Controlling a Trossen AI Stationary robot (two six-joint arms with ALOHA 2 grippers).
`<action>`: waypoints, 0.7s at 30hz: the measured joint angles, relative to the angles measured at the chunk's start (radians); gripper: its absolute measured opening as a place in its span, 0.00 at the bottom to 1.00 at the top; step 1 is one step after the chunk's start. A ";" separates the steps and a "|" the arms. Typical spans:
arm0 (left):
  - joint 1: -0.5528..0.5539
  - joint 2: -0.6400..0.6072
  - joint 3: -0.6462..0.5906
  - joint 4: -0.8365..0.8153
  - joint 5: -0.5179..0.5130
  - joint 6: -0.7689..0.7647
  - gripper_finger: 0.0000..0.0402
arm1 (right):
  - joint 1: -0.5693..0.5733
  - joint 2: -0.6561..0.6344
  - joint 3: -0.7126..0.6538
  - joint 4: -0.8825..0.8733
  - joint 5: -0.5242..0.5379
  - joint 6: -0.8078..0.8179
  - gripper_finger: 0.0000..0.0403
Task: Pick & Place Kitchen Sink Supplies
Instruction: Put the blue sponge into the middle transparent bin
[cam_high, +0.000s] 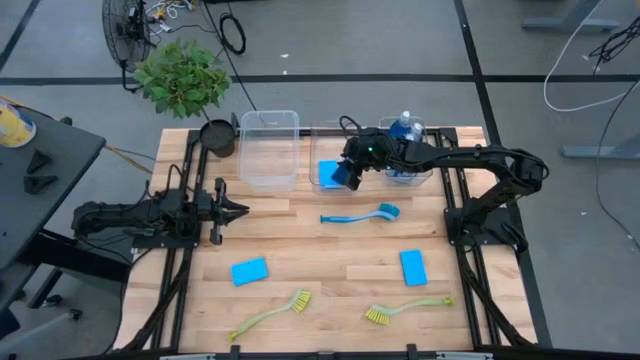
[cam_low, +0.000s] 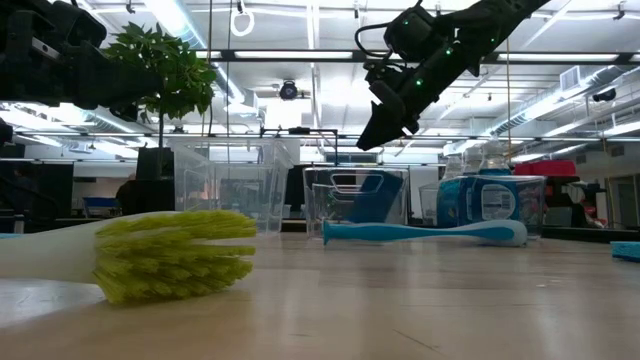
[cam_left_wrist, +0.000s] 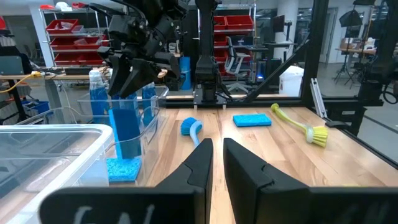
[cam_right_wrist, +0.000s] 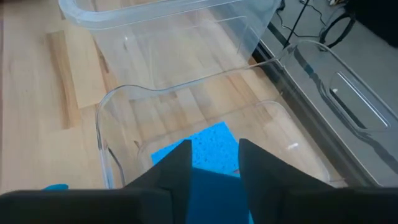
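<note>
My right gripper (cam_high: 347, 174) hangs open over the middle clear bin (cam_high: 318, 150), slanting down. A darker blue sponge (cam_left_wrist: 127, 130) stands on end in that bin, its lower end on a lighter sponge (cam_right_wrist: 199, 146) lying flat on the bin's floor. Blue bottles (cam_high: 405, 128) stand in the right bin. On the table lie a blue brush (cam_high: 360, 214), two yellow-green brushes (cam_high: 270, 312) (cam_high: 405, 310) and two blue sponges (cam_high: 249, 271) (cam_high: 413, 267). My left gripper (cam_high: 235, 210) waits shut at the table's left. My right gripper's fingers (cam_left_wrist: 121, 84) are a little above the dark sponge's top end (cam_right_wrist: 214, 190), coming from above and slanting down from the table's right. They do not touch it. The sponge stands upright, with its lower end inside the bin.
An empty clear bin (cam_high: 270, 150) stands left of the middle one at the far edge. A potted plant (cam_high: 185, 75) sits at the far left corner. The table's middle, between the blue brush and the near sponges, is bare wood.
</note>
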 joint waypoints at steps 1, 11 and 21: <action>0.000 0.000 0.000 0.000 0.000 0.000 0.11 | 0.000 0.000 0.000 0.000 0.001 0.000 0.34; 0.000 0.000 0.000 0.000 0.000 0.000 0.11 | 0.000 -0.001 0.000 0.000 -0.002 -0.001 0.41; 0.000 0.000 0.000 0.000 0.000 0.000 0.11 | 0.094 -0.004 0.000 0.002 -0.088 0.059 0.41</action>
